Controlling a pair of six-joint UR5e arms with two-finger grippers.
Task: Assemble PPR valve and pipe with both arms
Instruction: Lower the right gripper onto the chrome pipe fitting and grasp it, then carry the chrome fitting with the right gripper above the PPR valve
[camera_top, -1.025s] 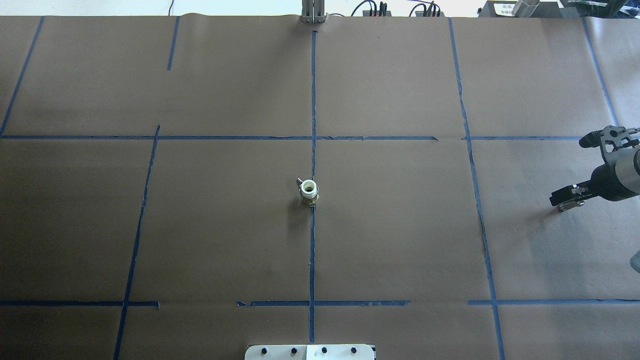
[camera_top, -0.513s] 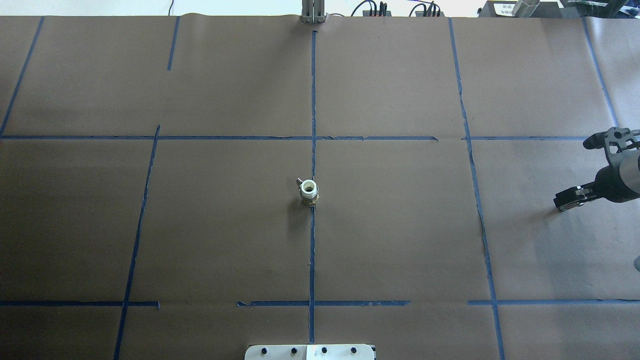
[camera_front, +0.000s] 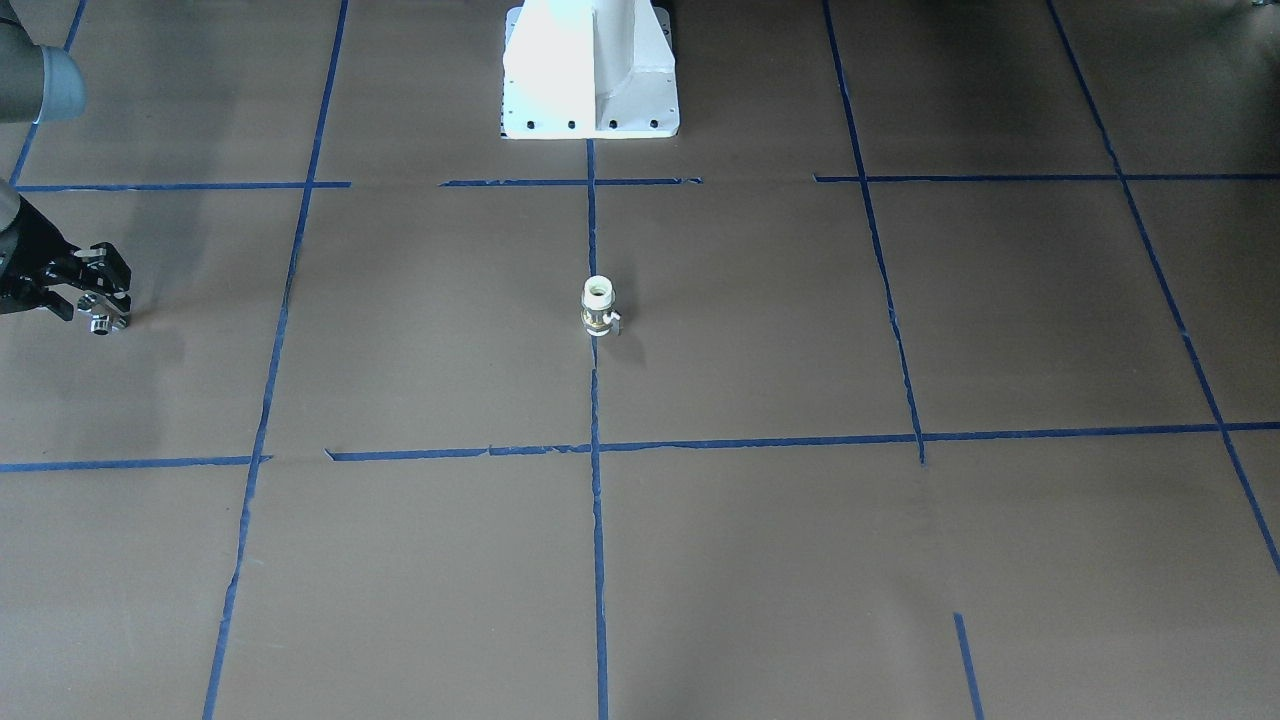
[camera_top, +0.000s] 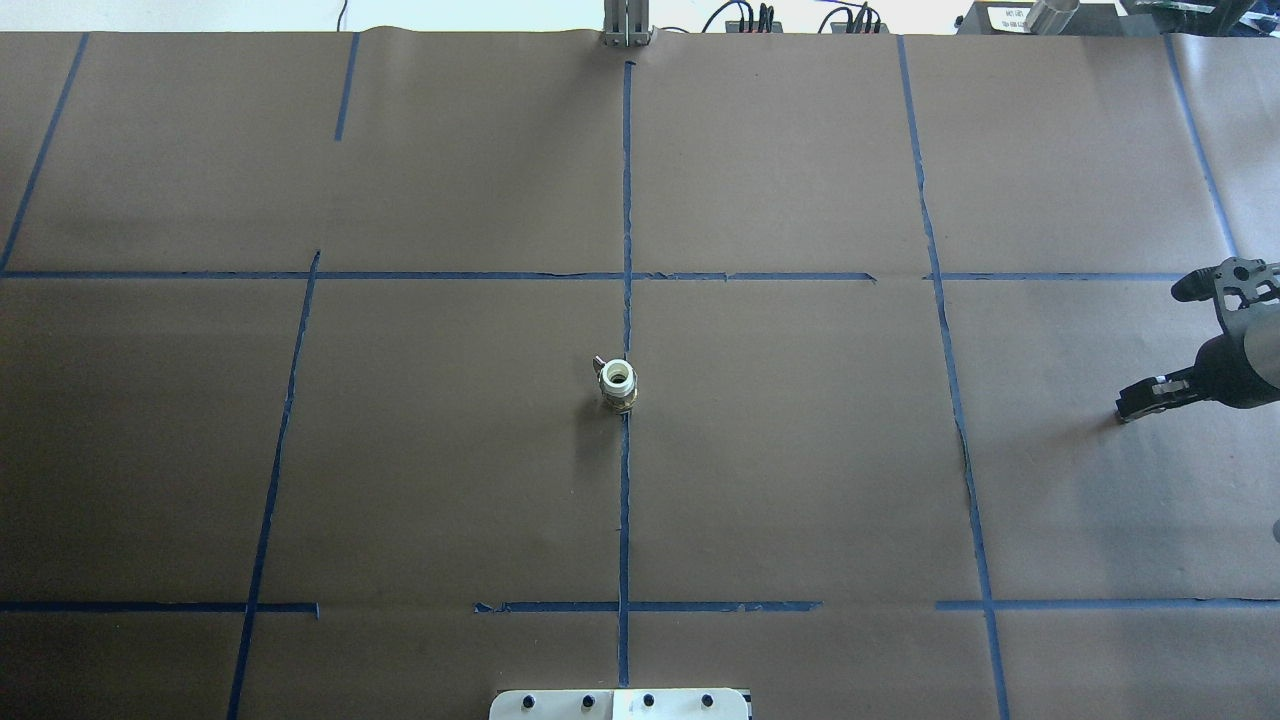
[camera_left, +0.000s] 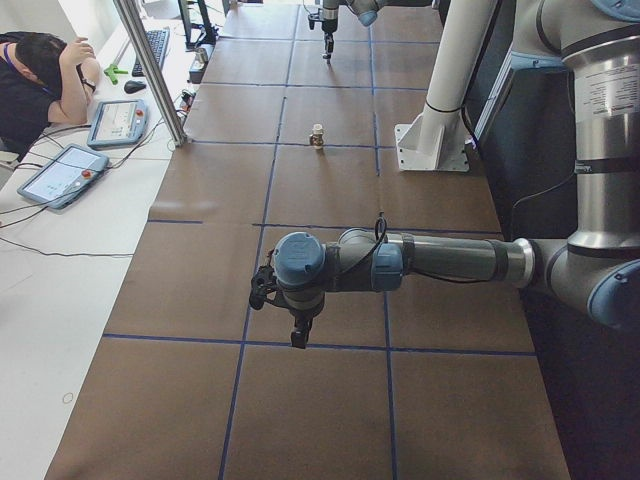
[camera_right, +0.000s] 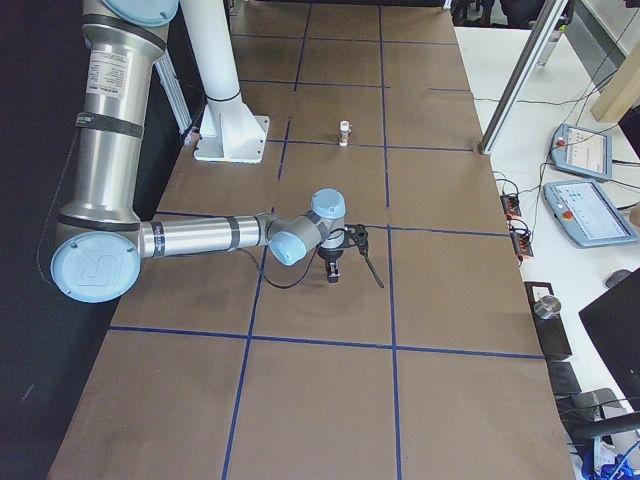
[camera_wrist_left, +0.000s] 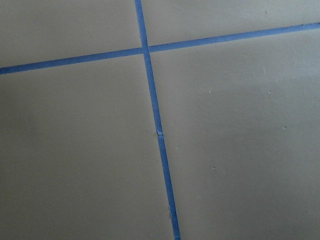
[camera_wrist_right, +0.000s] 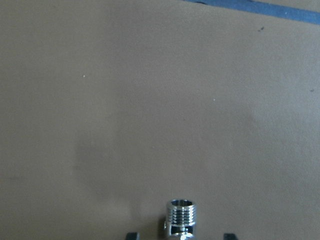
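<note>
The PPR valve (camera_top: 618, 385), with white ends and a brass middle, stands upright at the table's centre on the blue tape line; it also shows in the front view (camera_front: 598, 305). The pipe (camera_wrist_right: 181, 217), a small chrome threaded fitting, stands between my right gripper's fingertips (camera_wrist_right: 131, 235) with a gap on each side. My right gripper (camera_top: 1135, 400) is open, low over the table near its right edge, with the pipe (camera_front: 100, 323) at its tips. My left gripper (camera_left: 298, 338) hangs over bare paper far from the valve. I cannot tell whether it is open or shut.
The white pedestal (camera_front: 590, 70) stands at the robot's side of the table. Blue tape lines (camera_wrist_left: 155, 125) cross the brown paper. An aluminium post (camera_top: 626, 25) rises at the far edge. An operator (camera_left: 40, 80) sits with tablets beyond that edge.
My right gripper has drifted a little to the right, toward the table's right edge. The valve has not moved.
</note>
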